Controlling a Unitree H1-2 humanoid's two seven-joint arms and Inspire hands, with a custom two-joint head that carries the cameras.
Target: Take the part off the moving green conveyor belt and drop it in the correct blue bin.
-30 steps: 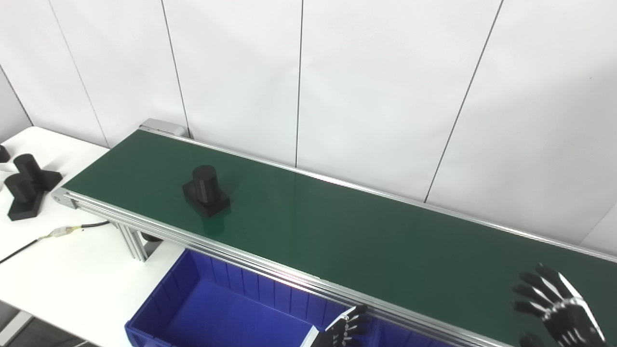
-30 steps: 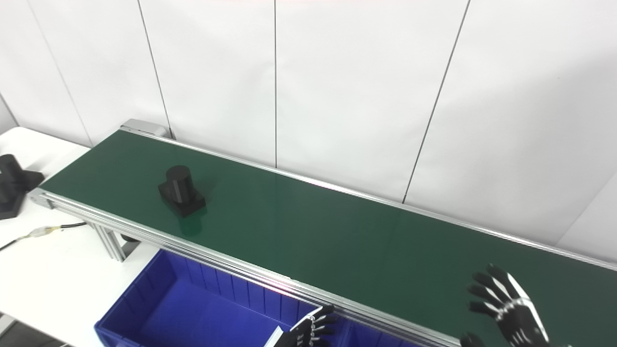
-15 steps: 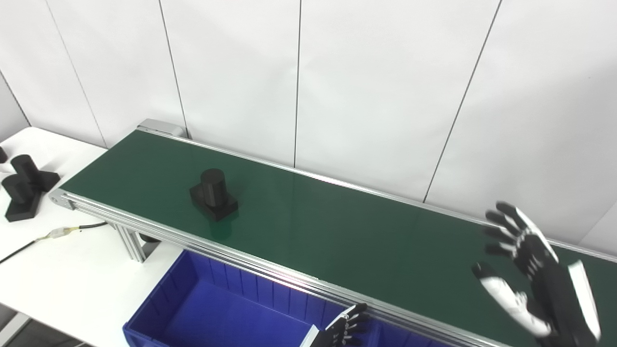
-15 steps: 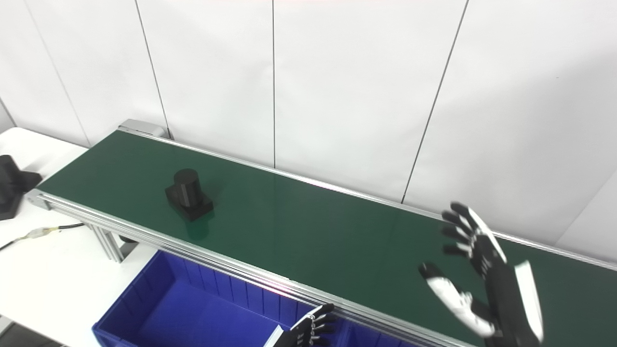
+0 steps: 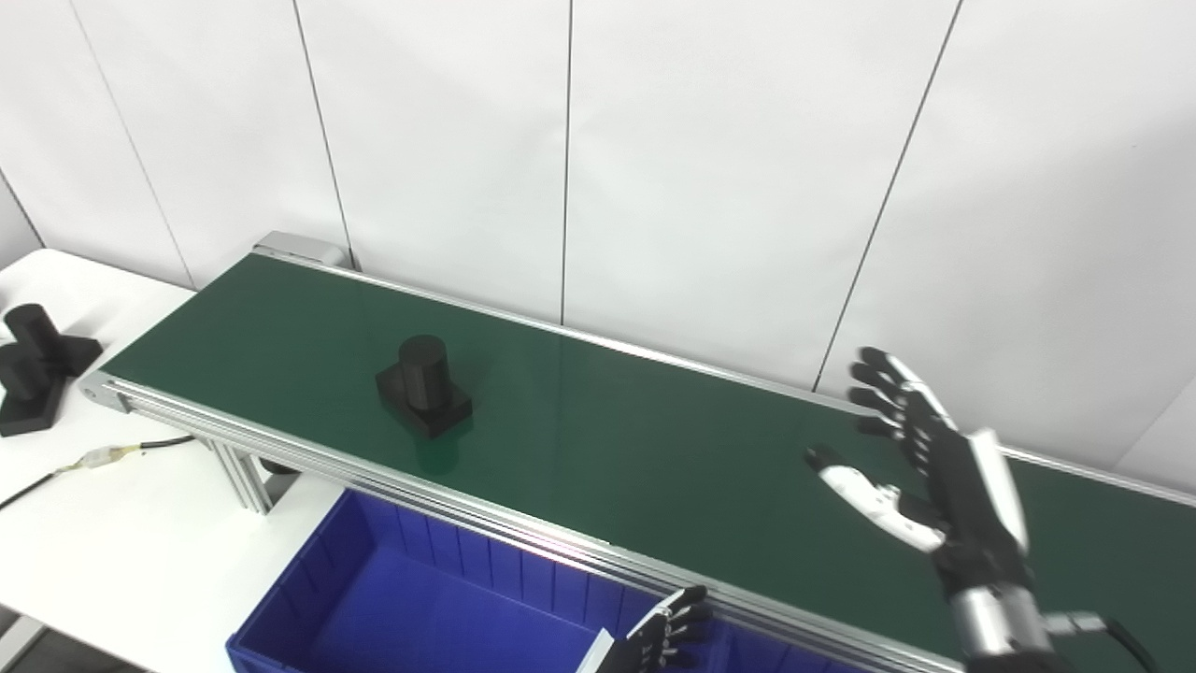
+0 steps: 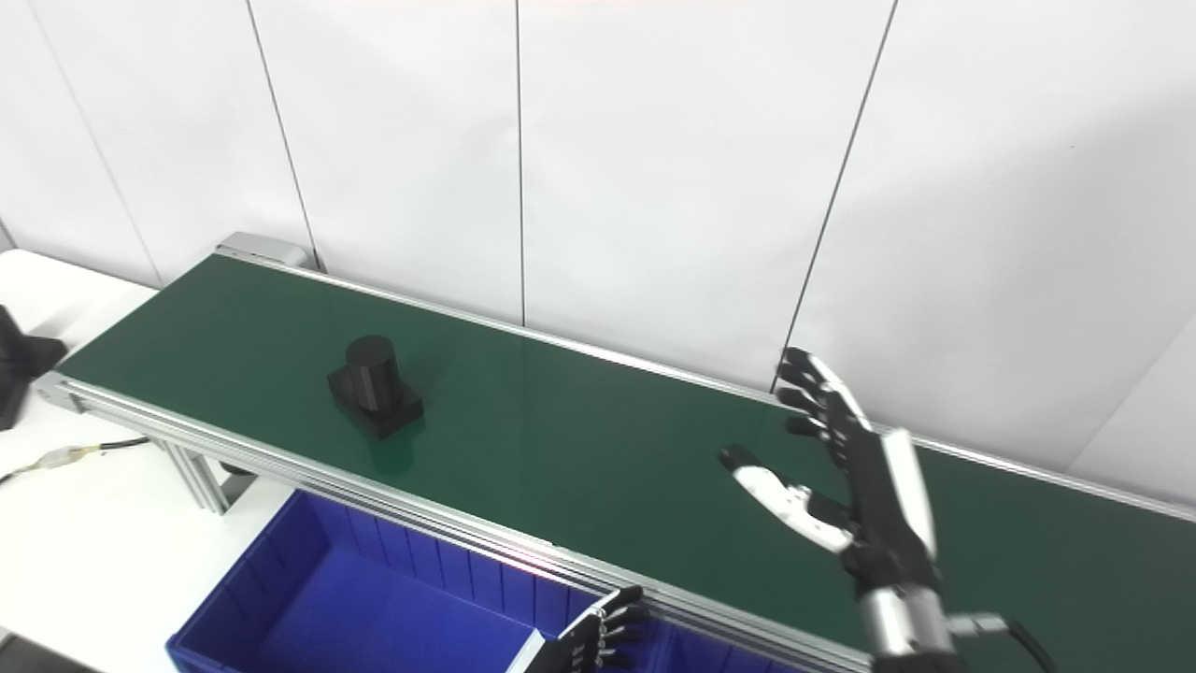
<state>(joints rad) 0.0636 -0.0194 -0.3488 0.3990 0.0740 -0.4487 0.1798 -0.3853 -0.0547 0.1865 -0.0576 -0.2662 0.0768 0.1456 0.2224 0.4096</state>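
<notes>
The right hand point(image 5: 934, 467) is raised above the right stretch of the green conveyor belt point(image 5: 654, 439), its fingers point(image 5: 883, 393) spread wide and pointing up toward the wall, its thumb point(image 5: 855, 481) stretched out to the left; it has hold of nothing. The left hand point(image 5: 668, 636) shows only at the bottom edge, low in front of the belt's near rail and over the blue bin point(image 5: 392, 598), fingers loosely parted and empty as far as can be seen. The part point(image 5: 423, 388), a black upright cylinder on a square black base, stands on the belt's left half, well apart from both hands and nearer the front rail than the back. The bin sits below the belt's front edge, with a divider wall near the left hand. On the white table point(image 5: 121, 542) to the left stand more black parts point(image 5: 33, 365) of the same kind, just beyond the belt's end, and a cable with a pale connector point(image 5: 98, 456) lies across the tabletop toward the belt's leg. White wall panels point(image 5: 710, 168) with dark seams rise behind the belt. No writing or label can be read anywhere.
</notes>
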